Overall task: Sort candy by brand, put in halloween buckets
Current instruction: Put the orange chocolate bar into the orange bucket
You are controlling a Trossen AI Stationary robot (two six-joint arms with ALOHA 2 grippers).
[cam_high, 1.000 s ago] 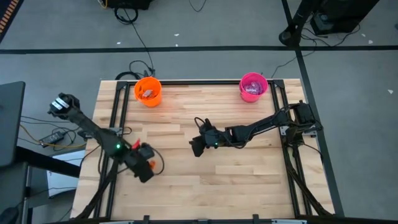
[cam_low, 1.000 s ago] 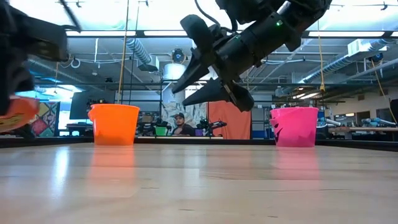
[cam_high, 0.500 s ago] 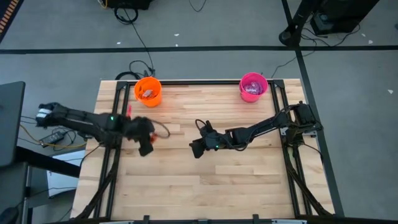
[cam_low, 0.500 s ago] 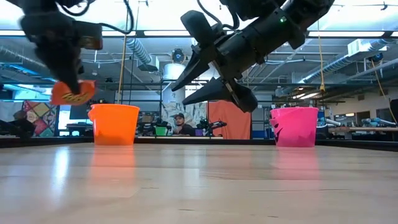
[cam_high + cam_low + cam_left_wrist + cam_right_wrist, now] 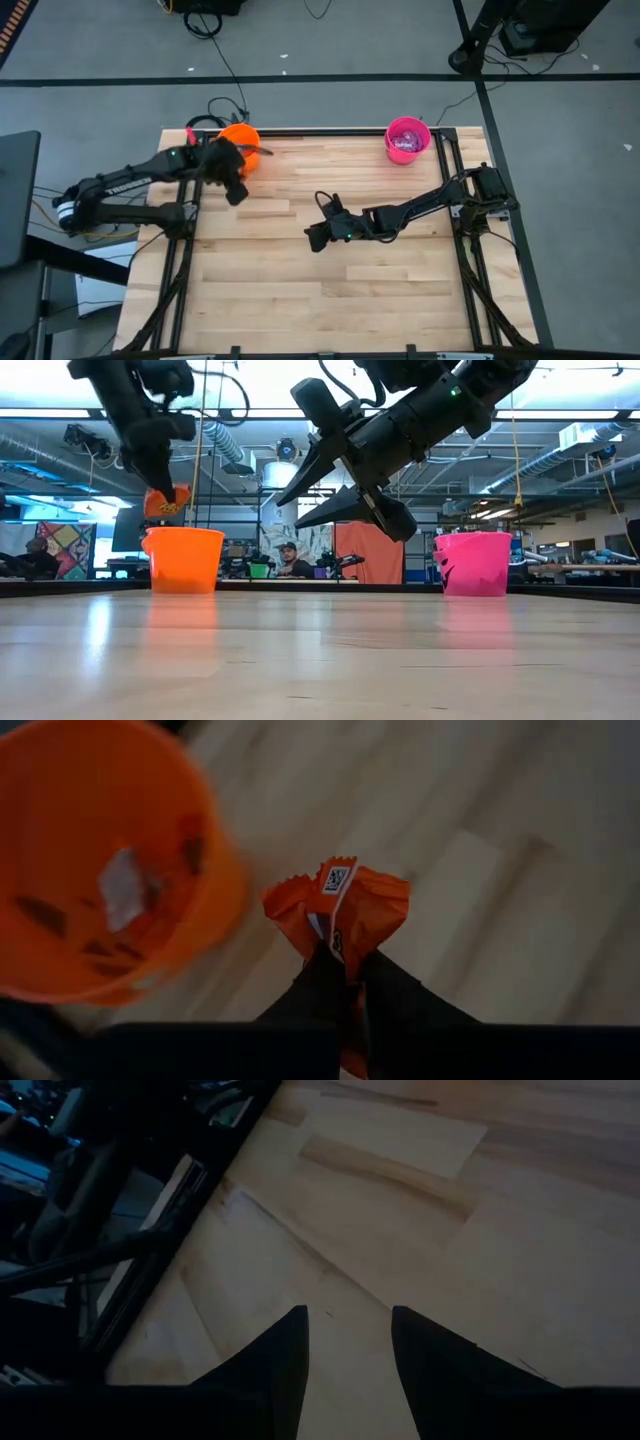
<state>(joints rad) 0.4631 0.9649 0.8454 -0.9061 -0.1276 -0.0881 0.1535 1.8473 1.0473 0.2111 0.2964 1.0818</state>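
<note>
My left gripper (image 5: 345, 960) hangs beside the orange bucket (image 5: 240, 140), just on its near side, shut on an orange-wrapped candy (image 5: 338, 908); in the low view the candy (image 5: 166, 501) shows just above the bucket's rim (image 5: 183, 532). Inside the orange bucket (image 5: 90, 870) lie several wrapped candies. The pink bucket (image 5: 407, 139) stands at the table's far right, with purple candies in it. My right gripper (image 5: 345, 1335) hovers open over the table's middle (image 5: 317, 238), holding nothing. My left gripper pinches the orange candy between its two fingers at the wrapper's lower end (image 5: 335, 942), coming from above. The wrapper is crumpled, its crimped edge (image 5: 335, 870) sticking out past the fingertips. The candy is lifted clear of the table, at about rim height beside the orange bucket.
A black metal frame (image 5: 190, 170) runs along the table's left, far and right sides. Cables (image 5: 215, 108) lie behind the orange bucket. The wooden top (image 5: 330, 290) is bare toward the near edge. A person (image 5: 290, 560) sits far back in the room.
My left arm has swung from the table's near left toward the far edge and up, carrying the orange candy to the orange bucket. The gripper has stayed shut on the candy. My right arm has kept still.
</note>
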